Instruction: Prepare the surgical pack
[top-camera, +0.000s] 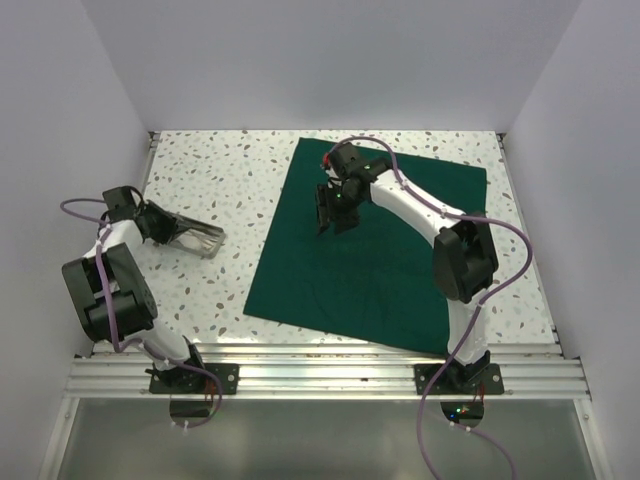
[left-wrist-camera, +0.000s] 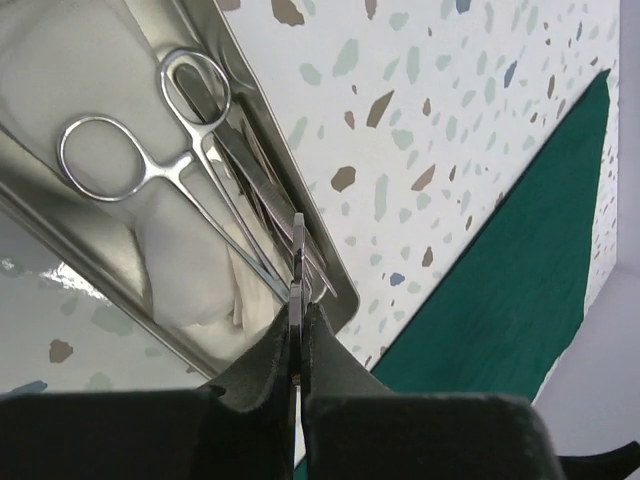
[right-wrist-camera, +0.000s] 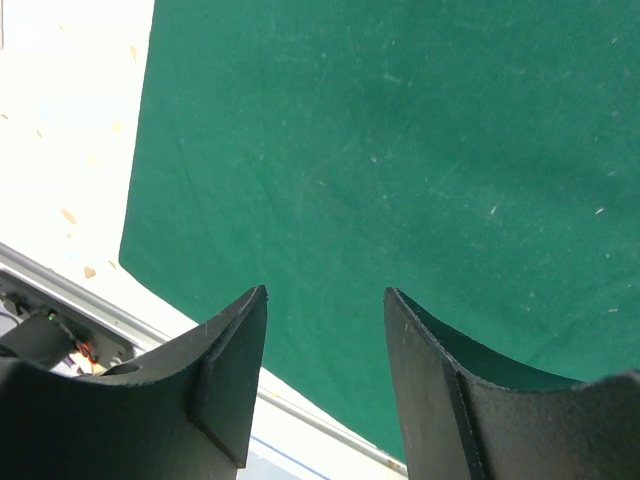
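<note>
- Where's the tray (top-camera: 203, 237)?
- Left side of the table (top-camera: 220, 170). My left end effector (left-wrist-camera: 300, 318) is closed above it, and the drape (top-camera: 370, 265) lies flat to its right.
- And the right end effector (right-wrist-camera: 325, 300)?
- Fingers apart above the drape. The left is nearer.

The left gripper (left-wrist-camera: 300, 322) is closed above the metal tray (left-wrist-camera: 264, 115), which holds ring-handled forceps (left-wrist-camera: 200, 165) on white gauze (left-wrist-camera: 60, 60). A green cloth (left-wrist-camera: 500, 290) lies to the right.
</note>
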